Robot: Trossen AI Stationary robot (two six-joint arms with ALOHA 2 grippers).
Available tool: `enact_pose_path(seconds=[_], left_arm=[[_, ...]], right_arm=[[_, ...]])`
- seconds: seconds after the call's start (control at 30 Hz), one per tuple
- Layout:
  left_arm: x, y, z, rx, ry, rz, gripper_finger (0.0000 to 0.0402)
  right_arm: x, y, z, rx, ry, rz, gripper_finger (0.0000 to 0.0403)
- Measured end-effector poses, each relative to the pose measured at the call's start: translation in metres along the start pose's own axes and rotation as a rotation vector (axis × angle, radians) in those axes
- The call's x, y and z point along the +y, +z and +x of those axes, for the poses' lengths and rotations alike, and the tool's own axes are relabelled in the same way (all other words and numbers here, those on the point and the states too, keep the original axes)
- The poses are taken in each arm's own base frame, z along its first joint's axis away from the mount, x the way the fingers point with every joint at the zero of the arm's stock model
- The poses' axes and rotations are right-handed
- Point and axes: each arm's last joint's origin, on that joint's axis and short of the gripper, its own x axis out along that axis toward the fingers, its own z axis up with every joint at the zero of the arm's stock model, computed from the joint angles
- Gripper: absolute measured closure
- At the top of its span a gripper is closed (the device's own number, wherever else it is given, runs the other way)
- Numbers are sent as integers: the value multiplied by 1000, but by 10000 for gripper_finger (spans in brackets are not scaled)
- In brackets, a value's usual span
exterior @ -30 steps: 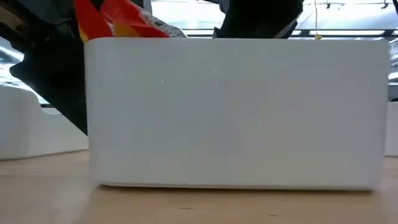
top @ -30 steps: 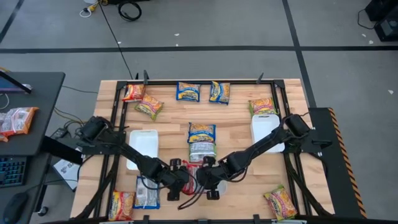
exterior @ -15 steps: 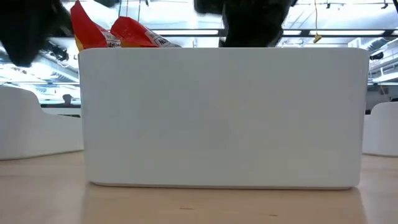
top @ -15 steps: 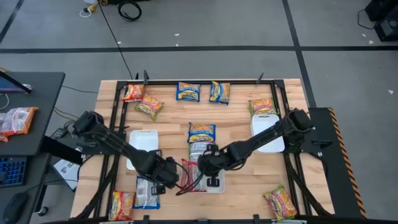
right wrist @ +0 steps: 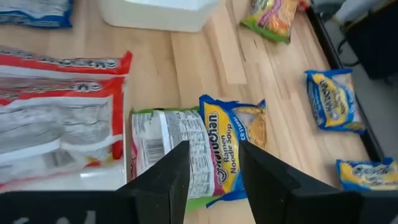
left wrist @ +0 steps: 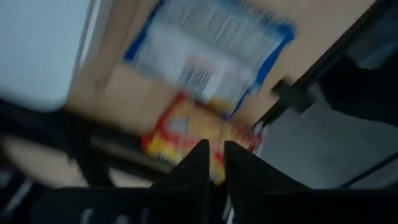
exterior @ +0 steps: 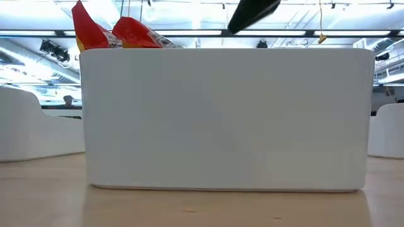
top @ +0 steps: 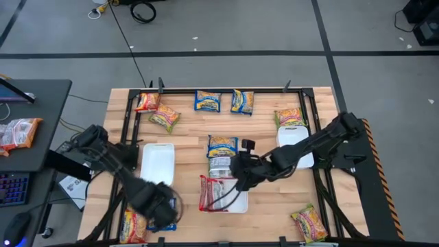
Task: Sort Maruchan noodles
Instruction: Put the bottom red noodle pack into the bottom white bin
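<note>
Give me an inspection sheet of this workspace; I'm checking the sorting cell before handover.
Surface: wooden table, black frame around it.
Job's things: red packets in the middle tray; blue packets along the far edge; others scattered.
Clutter: two more white trays.
Grippers: left gripper above the near-left packets, fingers narrowly apart; right gripper open, empty, by the middle tray.
Cables: black cable on the floor.
Surroundings: side desk, keyboard.

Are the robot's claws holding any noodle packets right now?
No. The left gripper and the right gripper both hang empty above the wooden table.
</note>
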Motion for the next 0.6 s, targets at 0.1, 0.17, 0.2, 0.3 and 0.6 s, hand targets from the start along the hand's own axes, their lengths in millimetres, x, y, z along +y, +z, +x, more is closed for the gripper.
enact_pose_path(seconds=[0.1, 0.17, 0.2, 0.3, 0.6], left_arm=[[-4, -24, 7, 42, 19, -58, 296], [-7, -40, 12, 32, 38, -87, 268], [-8, -49, 14, 11, 46, -103, 255], [-12, -72, 22, -58, 32, -118, 220], [-11, -119, 35, -163, 24, 14, 194]], right_arm=[[4, 0, -18, -52, 3, -8, 264], [10, 0, -31, -94, 4, -11, 265], [13, -1, -37, -107, 7, -18, 266], [25, -6, -47, -120, 39, -44, 266], [47, -11, -65, -192, 87, -209, 266]])
